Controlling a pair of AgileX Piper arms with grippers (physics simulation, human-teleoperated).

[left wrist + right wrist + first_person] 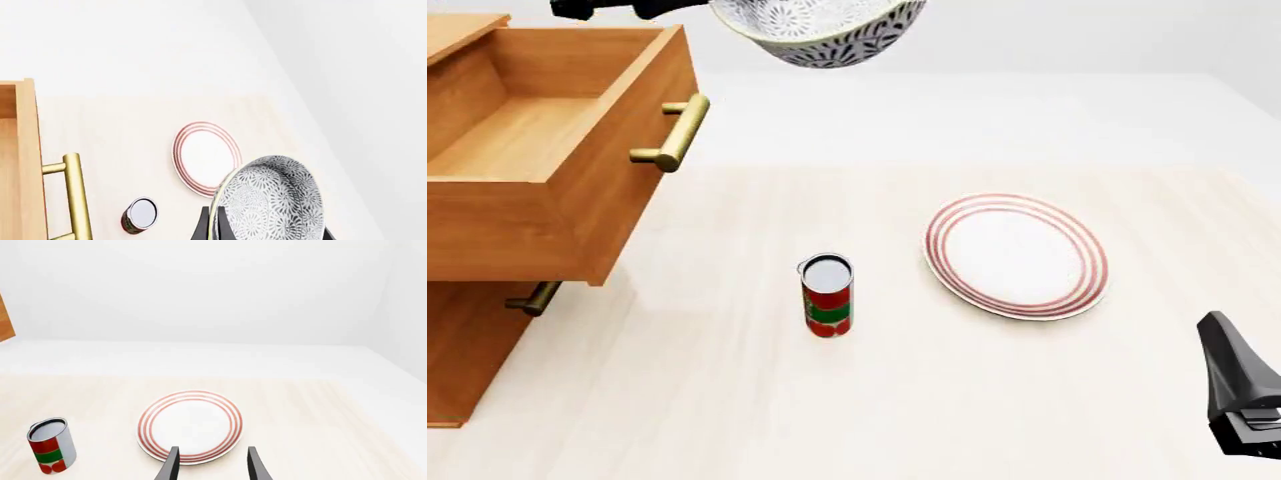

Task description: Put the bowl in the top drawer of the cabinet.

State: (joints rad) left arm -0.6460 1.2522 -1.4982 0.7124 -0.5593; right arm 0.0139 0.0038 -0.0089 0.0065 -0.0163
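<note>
The patterned blue-grey bowl (822, 30) hangs high in the air, tilted, to the right of the open top drawer (547, 150) and level with or above its brass handle (674, 130). My left gripper (707, 8) is shut on the bowl's rim. In the left wrist view the bowl (270, 200) fills the space at the fingers (200, 227), with the drawer front (27, 150) off to one side. The drawer's inside looks bare. My right gripper (212, 467) is open and holds nothing, low near the table's front right (1241, 395). The cabinet (461, 350) stands at the left.
A red and green can (826, 295) stands upright mid-table. A red-ringed white plate (1017, 255) lies to its right, just ahead of the right gripper's fingers (171, 465). The lower drawer's handle (531, 298) shows under the open drawer.
</note>
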